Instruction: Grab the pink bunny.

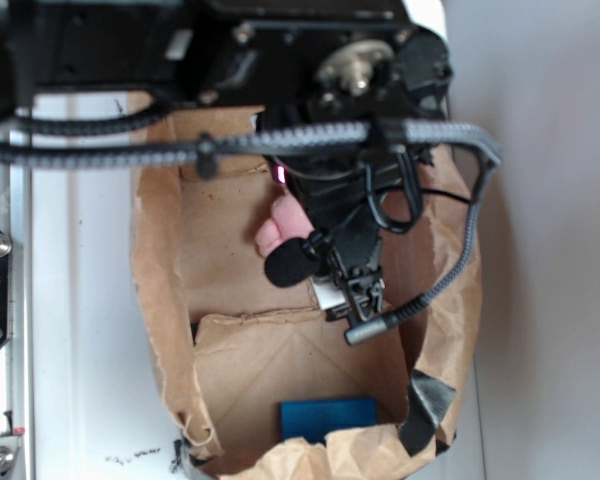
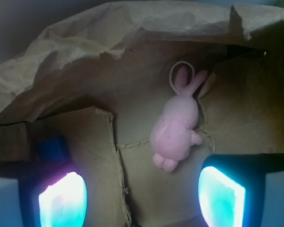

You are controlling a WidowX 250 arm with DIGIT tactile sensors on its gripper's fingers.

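pink bunny [image 2: 176, 126]: I saw pale plush, darker ears toward 12 o'clock, thin cord loop, stubby feet toward 6 | place: flat on paper bag [image 2: 75, 47] floor, just beyond the fingertips | claw [image 2: 142, 196]: wide open, holding nothing, glowing pads [image 2: 62, 201] | writing: none readable | blue block [image 1: 328, 417] at 6 o'clock

1. Pink bunny [image 2: 175, 130]: 1, lying in the bag, far of the two pads in wrist view; w/ 2 ears, 1 cord loop [image 2: 176, 71].
2. Brown paper bag [image 1: 160, 260]: 1, open, torn rim.
3. Blue block [image 1: 328, 418]: 1, near end of bag floor in ext. view.
4. Gripper [image 2: 142, 196]: 1, w/ 2 glowing finger pads [image 2: 62, 201], left & right, set wide apart.
5. Black foam-tipped piece [image 1: 287, 262]: 1, beside the arm.
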